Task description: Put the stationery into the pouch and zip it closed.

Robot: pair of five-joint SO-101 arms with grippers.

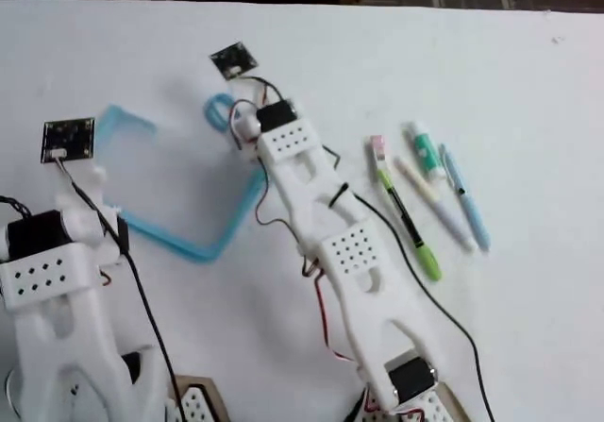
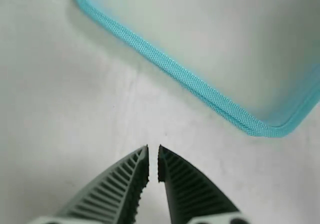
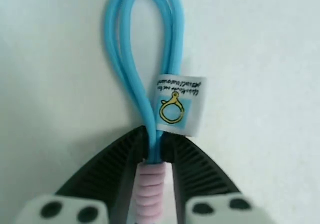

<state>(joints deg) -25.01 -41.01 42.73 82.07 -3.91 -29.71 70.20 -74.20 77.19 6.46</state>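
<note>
White table [image 1: 528, 82]; right tool [image 3: 159, 134] pinches loop [image 3: 117, 58] by clasp-picture label [image 3: 178, 103].

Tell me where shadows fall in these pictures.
High view: faint shadows beside the arms on the white table. Left wrist view: a dim band along the turquoise-edged clear pouch. Right wrist view: grey shade beside the right gripper pinching the blue cord loop.

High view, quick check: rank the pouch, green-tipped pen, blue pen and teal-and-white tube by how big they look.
1. pouch
2. green-tipped pen
3. blue pen, somewhat shorter
4. teal-and-white tube, clearly smallest
</note>
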